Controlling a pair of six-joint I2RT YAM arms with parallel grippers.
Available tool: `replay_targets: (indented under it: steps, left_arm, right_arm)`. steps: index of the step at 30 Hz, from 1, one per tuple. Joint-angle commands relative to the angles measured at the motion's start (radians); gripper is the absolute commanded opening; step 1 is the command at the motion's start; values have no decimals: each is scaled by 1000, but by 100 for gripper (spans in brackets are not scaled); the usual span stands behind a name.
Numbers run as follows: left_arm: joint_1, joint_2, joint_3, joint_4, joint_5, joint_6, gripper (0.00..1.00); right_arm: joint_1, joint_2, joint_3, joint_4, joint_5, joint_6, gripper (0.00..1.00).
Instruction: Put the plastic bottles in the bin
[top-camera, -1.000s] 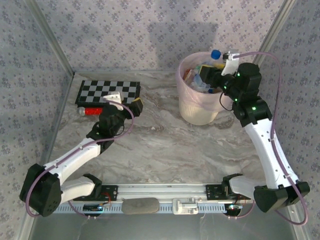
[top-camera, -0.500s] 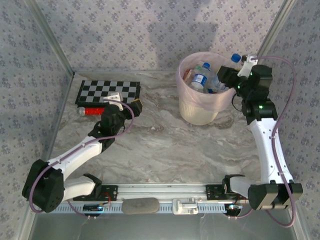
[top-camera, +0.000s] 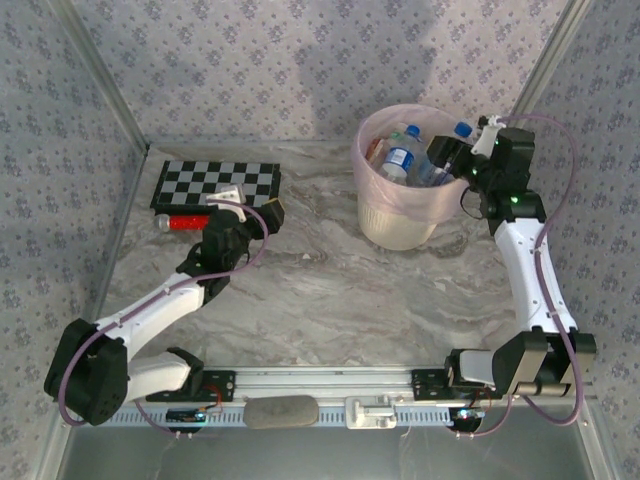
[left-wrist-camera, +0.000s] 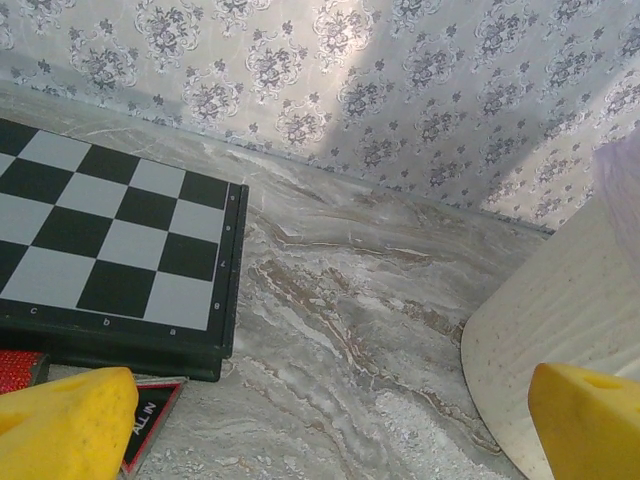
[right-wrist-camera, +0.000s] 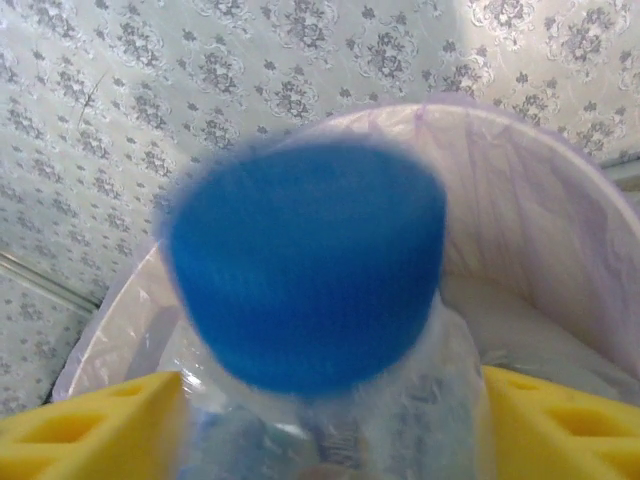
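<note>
We see the pink-lined cream bin (top-camera: 395, 225) with bottles (top-camera: 400, 158) lying inside. The left gripper (left-wrist-camera: 325, 425) hangs beside the chessboard (left-wrist-camera: 110, 235), jaws wide apart. The right gripper (right-wrist-camera: 330, 420) flanks a blue-capped bottle (right-wrist-camera: 305, 260) over the bin's right rim, cap toward the wrist, body slanting down inside; we cannot tell if it is clamped

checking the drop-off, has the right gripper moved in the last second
Yes. In the top view the right gripper has shifted right, from over the bin's inside toward its right rim, a blue-capped bottle between its fingers.
</note>
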Motion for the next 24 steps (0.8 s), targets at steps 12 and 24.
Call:
replay_targets:
  steps: [12, 24]
  left_arm:
    - [21, -64, -16, -32, -83, -1, 100]
    - [92, -81, -24, -70, -105, -64, 100]
  right_arm:
    - [-24, 1, 265, -122, 165, -156, 99]
    - [-63, -139, -23, -55, 284, -143, 99]
